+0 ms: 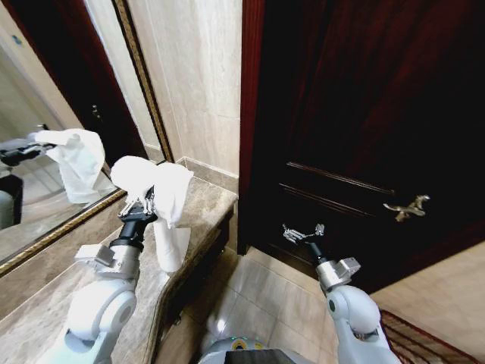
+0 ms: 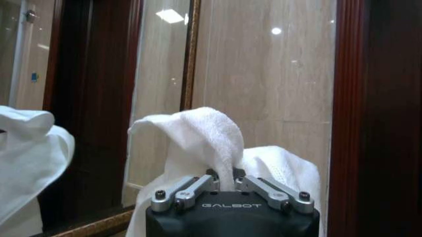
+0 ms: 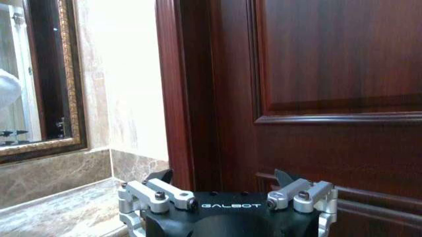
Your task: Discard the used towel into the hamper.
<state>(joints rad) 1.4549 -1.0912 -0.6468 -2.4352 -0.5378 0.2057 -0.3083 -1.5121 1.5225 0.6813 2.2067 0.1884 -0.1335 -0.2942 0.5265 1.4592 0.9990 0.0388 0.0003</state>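
A white towel [image 1: 155, 180] hangs bunched and drooping from my left gripper [image 1: 141, 205], which is shut on it above the marble counter. In the left wrist view the towel [image 2: 201, 136] rises in a fold from between the shut fingers of the left gripper [image 2: 224, 177]. My right gripper [image 1: 303, 231] stands open with nothing in it over the floor, in front of the dark door; its spread fingers show in the right wrist view [image 3: 223, 177]. The hamper is partly in view at the lower right of the head view.
The marble counter [image 1: 208, 199] runs along the left wall under a gold-framed mirror [image 1: 38, 205] that reflects the towel. A dark wooden door [image 1: 364, 114] with a brass handle [image 1: 407, 207] stands ahead. Tiled floor [image 1: 258, 299] lies between them, with the hamper [image 1: 428, 341] at lower right.
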